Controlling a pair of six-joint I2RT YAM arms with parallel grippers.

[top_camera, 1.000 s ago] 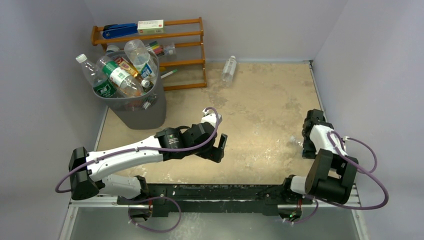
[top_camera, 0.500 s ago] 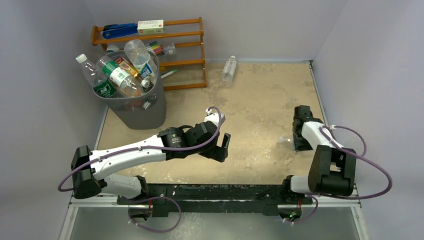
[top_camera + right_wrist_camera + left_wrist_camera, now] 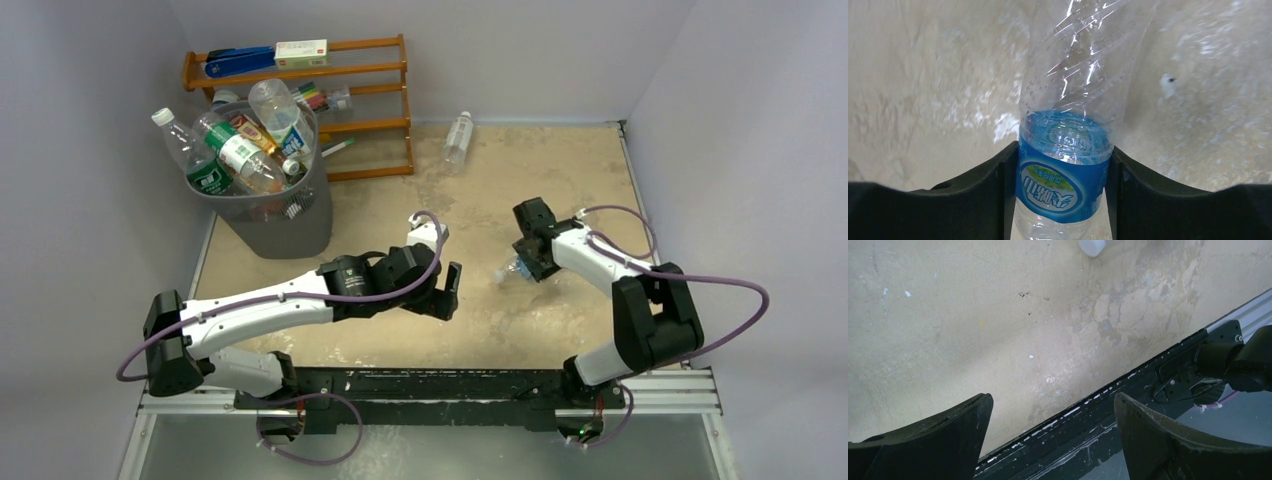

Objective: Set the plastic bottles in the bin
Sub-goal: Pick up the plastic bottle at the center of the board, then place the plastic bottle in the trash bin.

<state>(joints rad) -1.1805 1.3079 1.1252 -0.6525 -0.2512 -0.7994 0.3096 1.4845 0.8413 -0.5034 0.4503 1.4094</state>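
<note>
Table: a scuffed tan table (image 3: pixel 520 170) is lying under both claws, with bare wall closing it in on three sides.
Bin: the grey bin (image 3: pixel 285 225) is standing well to the left of the right claw (image 3: pixel 528 258), past the left claw (image 3: pixel 447 292) and toward the back corner. It looks to be out of the right arm's easy reach.
Rack: a wooden rack (image 3: pixel 380 125) is standing just behind the bin, farther from both claws. It is not part of the job.
Heap: a heap of bottles (image 3: pixel 240 150) is crowding the bin and poking above its rim, so the job appears to be nearing its end.
Left claw: its jaws are gaping wide and holding nothing. It is hanging high over bare table just left of the right claw, placed as if to receive a hand-over, though that is only a guess.
Right claw: its jaws are pinching a clear bottle (image 3: pixel 1073 75) across the blue label, where the flat band is giving them purchase.
Clear bottle: the neck is pointing away from the right claw toward the left one. The thin wall is looking crumpled, so a hard squeeze could be buckling it.
Stray bottle: one stray bottle (image 3: pixel 458 135) is lying beyond both claws by the back wall, not yet binned.
</note>
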